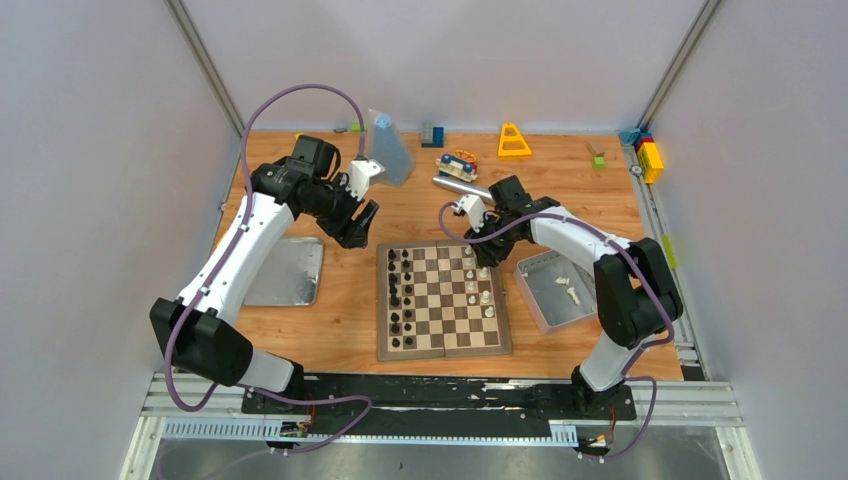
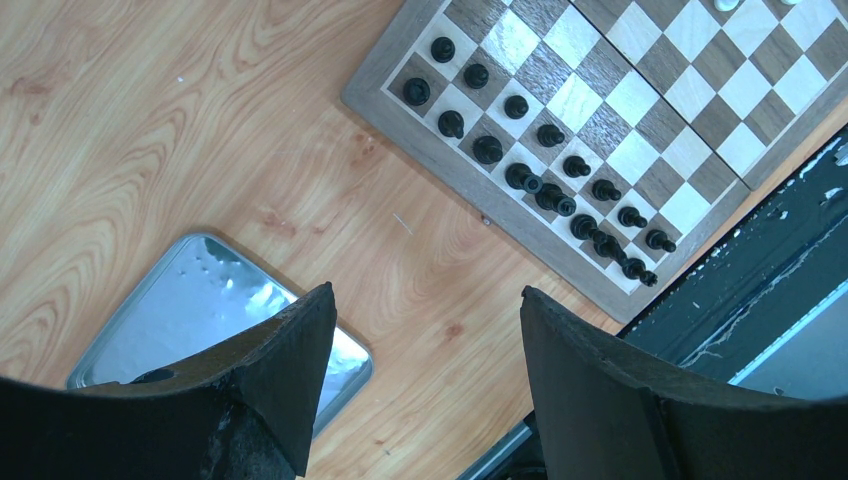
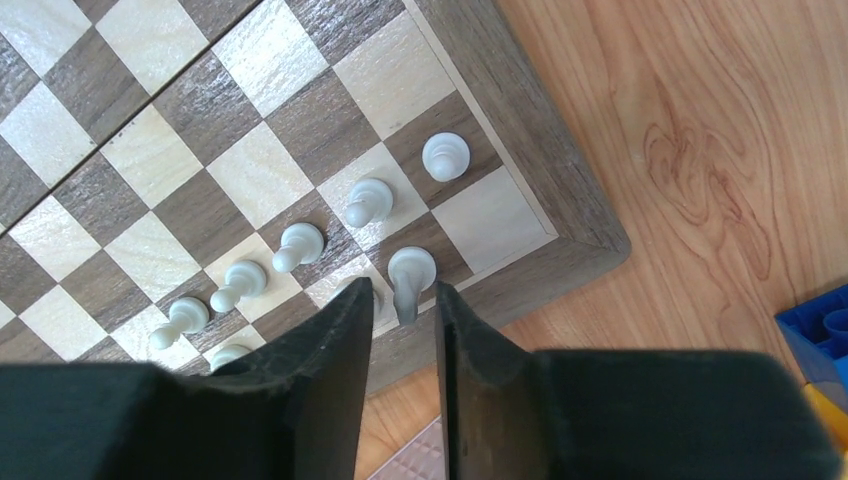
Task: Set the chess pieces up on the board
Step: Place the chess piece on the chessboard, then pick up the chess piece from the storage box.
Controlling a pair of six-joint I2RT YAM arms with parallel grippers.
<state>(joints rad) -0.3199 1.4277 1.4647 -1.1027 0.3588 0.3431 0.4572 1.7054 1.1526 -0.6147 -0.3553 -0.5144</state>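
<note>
The board (image 1: 443, 345) lies in the middle of the table, with black pieces (image 1: 400, 295) in its two left columns and several white chess pieces (image 1: 478, 285) along its right side. My right gripper (image 1: 483, 252) hangs over the board's far right corner. In the right wrist view its jaws (image 3: 403, 290) stand narrowly open around a white piece (image 3: 411, 268) that stands on a corner-row square, with a gap showing beside it. More white pieces (image 3: 368, 200) stand in a row next to it. My left gripper (image 1: 358, 222) is wide open and empty (image 2: 428, 295) above bare table left of the board (image 2: 440, 160).
A clear plastic box right of the board holds loose white pieces (image 1: 570, 292). A flat metal lid (image 1: 290, 270) lies to the left. Along the back edge are a grey cylinder (image 1: 460, 186), a yellow triangle (image 1: 514, 140), a bag (image 1: 388, 148) and toy bricks (image 1: 650, 158).
</note>
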